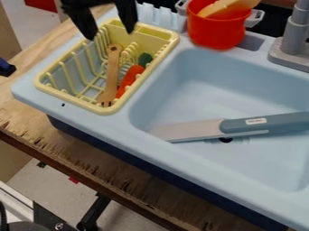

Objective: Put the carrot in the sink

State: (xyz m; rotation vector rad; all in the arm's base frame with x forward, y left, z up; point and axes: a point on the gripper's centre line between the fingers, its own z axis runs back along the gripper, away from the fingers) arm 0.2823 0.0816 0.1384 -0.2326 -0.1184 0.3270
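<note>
The black gripper (pixel 110 32) hangs at the top left, its two fingers apart and pointing down over the back part of the yellow dish rack, nothing between them. An orange carrot (pixel 129 80) with a dark green top lies inside the rack (pixel 50 93), along its right side, beside a wooden fork. The light blue sink (pixel 199 90) is to the right of the rack; the carrot is outside its basin.
In the basin rests a knife with a grey-blue handle (pixel 265 123). A red pot (pixel 218 28) holding a wooden utensil stands behind the basin, with a grey faucet (pixel 294 36) at the right. The rack's raised walls surround the carrot.
</note>
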